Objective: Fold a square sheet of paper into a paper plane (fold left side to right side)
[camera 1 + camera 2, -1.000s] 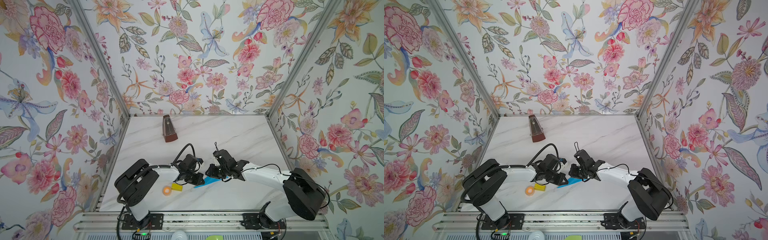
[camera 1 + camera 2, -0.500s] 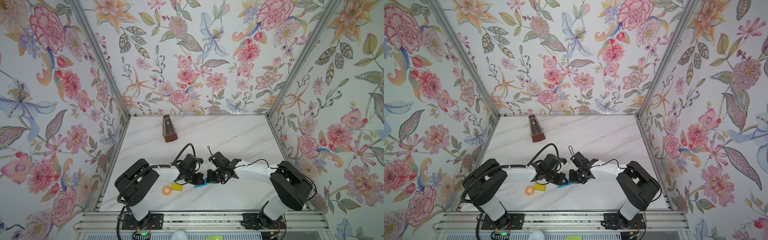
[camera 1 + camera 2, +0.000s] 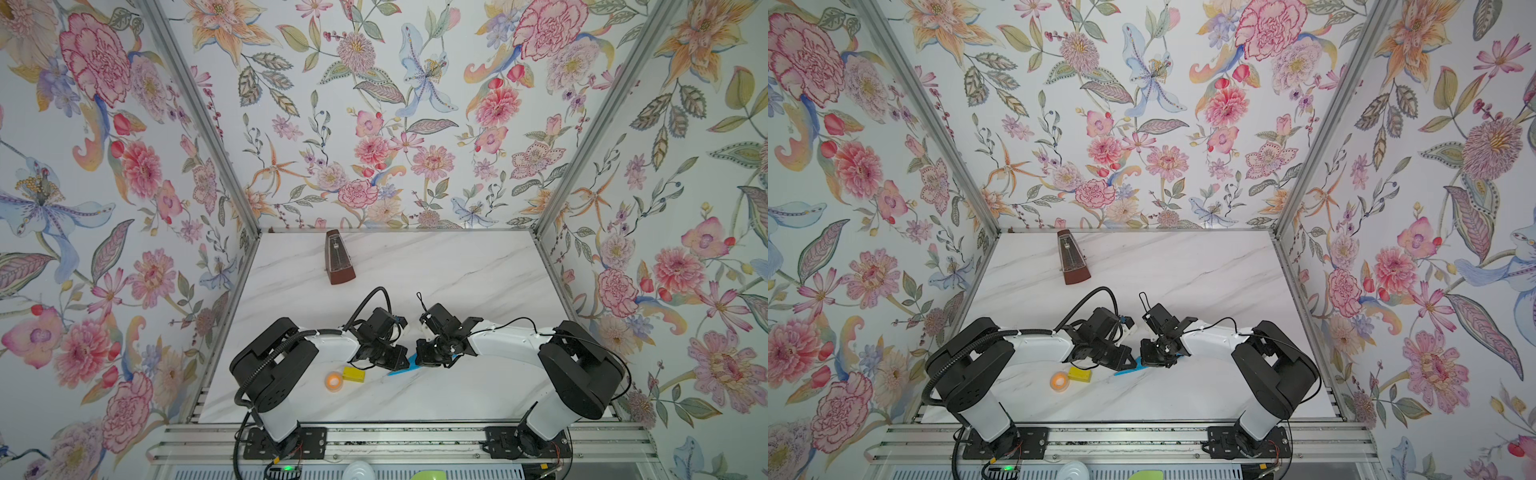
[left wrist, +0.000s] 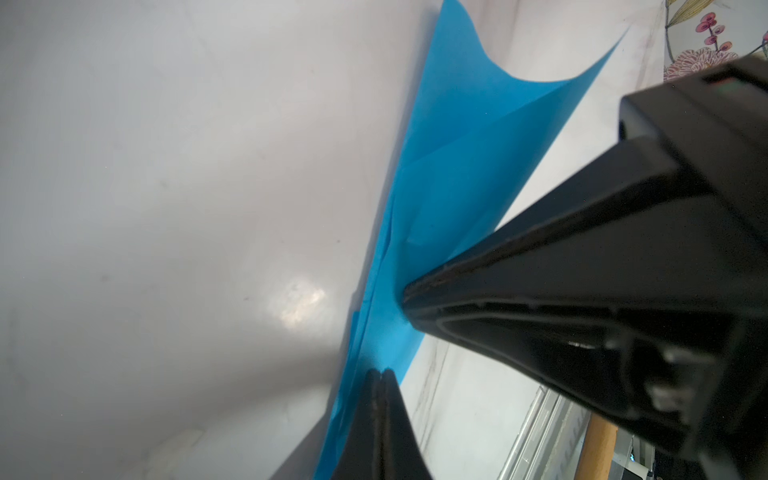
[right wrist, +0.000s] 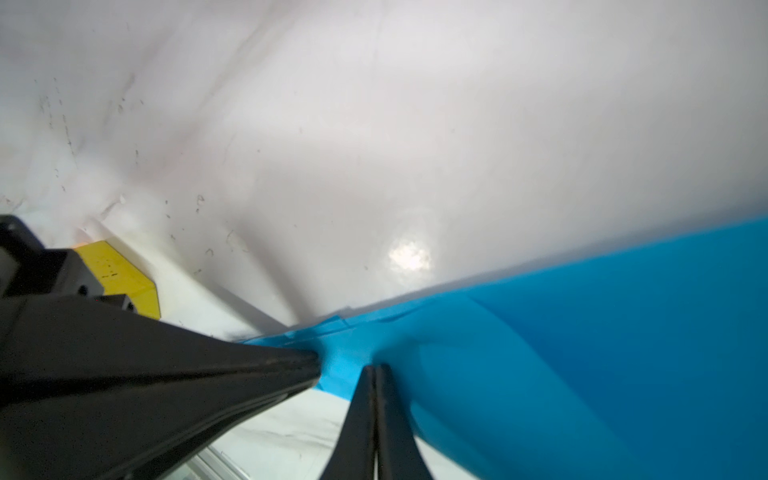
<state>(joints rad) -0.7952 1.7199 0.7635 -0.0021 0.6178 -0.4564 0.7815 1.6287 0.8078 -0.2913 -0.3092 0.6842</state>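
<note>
Left wrist view — paper plane (image 4: 478, 158) seemingly touches the closed left pincer (image 4: 380, 372) tips.

A staged robot-lab booth rather than a real room: three wall panels (image 3: 374, 104) of floral wallpaper meet at bare aluminium posts (image 3: 208, 137) (a set, plainly) and close in a marble-look bench (image 3: 457, 266). The left arm (image 3: 332, 345) and the right arm (image 3: 503, 340) are bolted to a slotted metal rail (image 3: 395, 442) along its front edge.
</note>
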